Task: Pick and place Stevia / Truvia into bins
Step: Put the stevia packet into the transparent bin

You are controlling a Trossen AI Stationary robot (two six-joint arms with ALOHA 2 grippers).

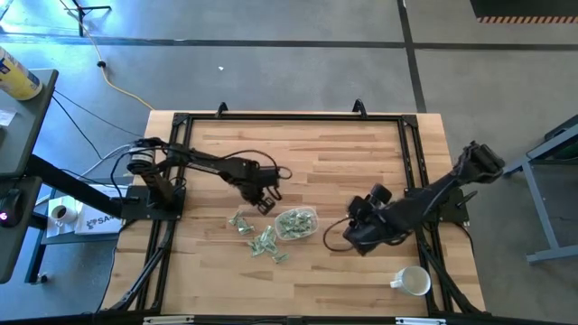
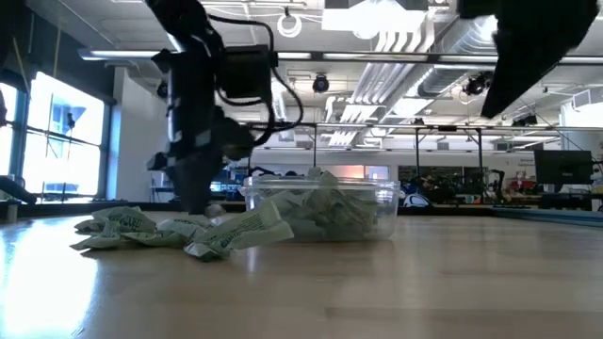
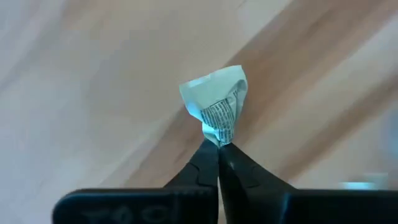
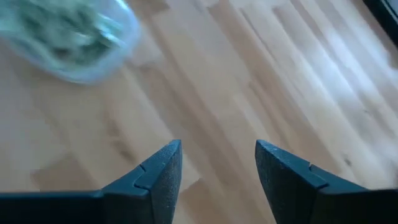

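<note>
Pale green and white packets [image 1: 257, 236] lie in a loose heap on the table, left of and near the clear bin [image 1: 296, 223], which is full of packets [image 2: 325, 209]. The heap shows in the low view [image 2: 179, 231]. My left gripper [image 1: 267, 206] hovers above the table just behind the heap and bin, shut on one crumpled packet [image 3: 216, 99]. My right gripper [image 4: 217, 162] is open, well above bare wood to the right of the bin [image 4: 68, 37], touching nothing. My left gripper pinches one crumpled packet by its lower corner [image 3: 219, 134] between the two fingertips. The fingers point down from above. The packet sticks out past the fingertips, lifted clear of the table.
A white handled mug [image 1: 413, 281] stands near the table's near right corner. A dark frame [image 1: 289, 117] runs around the table's edges. Bare wood lies along the far side and between the bin and my right arm.
</note>
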